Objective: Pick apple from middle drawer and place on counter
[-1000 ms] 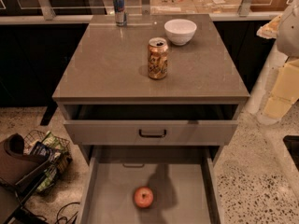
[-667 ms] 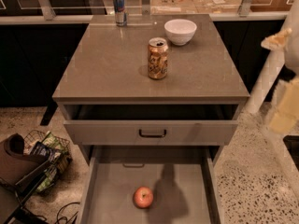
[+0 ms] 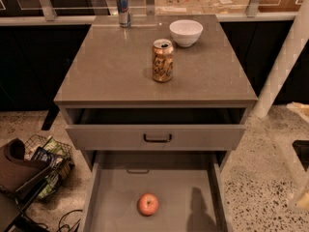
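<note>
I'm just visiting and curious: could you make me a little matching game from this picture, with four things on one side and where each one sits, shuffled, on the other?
Things:
1 apple
2 white bowl
3 orange soda can
4 slim blue can

Places:
A back left of the counter
B floor of the open middle drawer
C middle of the counter
D back of the counter, right of centre

Pairs: 1-B, 2-D, 3-C, 4-A.

The gripper is mostly out of view; only its fingertips show at the right edge.
</note>
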Available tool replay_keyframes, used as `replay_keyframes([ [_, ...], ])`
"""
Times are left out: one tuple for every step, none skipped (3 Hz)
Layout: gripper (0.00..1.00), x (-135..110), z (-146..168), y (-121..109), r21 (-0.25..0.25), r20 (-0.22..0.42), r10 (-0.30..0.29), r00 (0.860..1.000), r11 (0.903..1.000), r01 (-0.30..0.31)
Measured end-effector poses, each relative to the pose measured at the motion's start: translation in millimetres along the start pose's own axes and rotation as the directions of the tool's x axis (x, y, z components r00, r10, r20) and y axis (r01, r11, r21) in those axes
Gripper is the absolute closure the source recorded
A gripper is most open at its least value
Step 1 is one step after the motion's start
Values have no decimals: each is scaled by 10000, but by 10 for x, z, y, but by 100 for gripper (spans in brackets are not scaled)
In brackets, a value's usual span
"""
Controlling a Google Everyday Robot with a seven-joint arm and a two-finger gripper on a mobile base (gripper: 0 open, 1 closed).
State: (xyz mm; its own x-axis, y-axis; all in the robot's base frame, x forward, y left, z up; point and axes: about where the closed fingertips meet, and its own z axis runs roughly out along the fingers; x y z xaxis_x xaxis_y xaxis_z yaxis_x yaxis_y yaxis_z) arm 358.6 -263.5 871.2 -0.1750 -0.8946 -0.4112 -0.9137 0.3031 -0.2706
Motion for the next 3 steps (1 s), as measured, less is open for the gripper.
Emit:
replay_keyframes([
  [0, 240, 226, 330, -85, 396, -129, 9991, 9999, 133],
  [0, 236, 222, 326, -79, 393, -124, 9992, 9999, 127],
  [0, 263, 340, 302, -62, 505, -5, 9987, 10000, 8],
])
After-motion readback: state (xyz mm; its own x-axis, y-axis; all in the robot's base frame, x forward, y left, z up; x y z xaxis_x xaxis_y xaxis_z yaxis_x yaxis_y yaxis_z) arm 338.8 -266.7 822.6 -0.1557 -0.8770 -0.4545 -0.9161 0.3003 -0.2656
